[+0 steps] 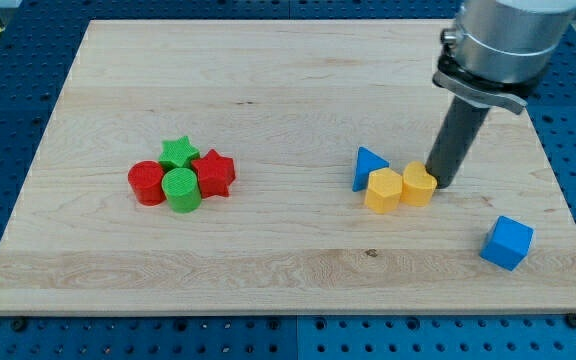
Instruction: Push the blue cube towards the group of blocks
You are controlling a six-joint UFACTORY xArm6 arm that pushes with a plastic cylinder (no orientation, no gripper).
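Here, a pale wooden board (268, 90) is lying on blue pegboard (18, 60). No pincer, just a rod: my tip (438, 184) is touching a yellow block (419, 185). Blue cube (507, 243) is sitting lower right of it, near the board's right edge; bare wood is separating both from the red-green group (180, 174) far left.

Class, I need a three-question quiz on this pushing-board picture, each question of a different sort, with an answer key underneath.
1. True or false: my tip rests against the blue cube.
2. Multiple choice: which block lies nearest my tip? A) red star B) the yellow block on the view's right of its pair C) green cylinder
3. Fill in: the four-block cluster at the view's left holds two red blocks and two ____ blocks.

Key:
1. False; the cube sits apart, toward the view's bottom right of the tip.
2. B; the tip stands right beside it.
3. Green; a green star and the green cylinder, beside a red cylinder and the red star.
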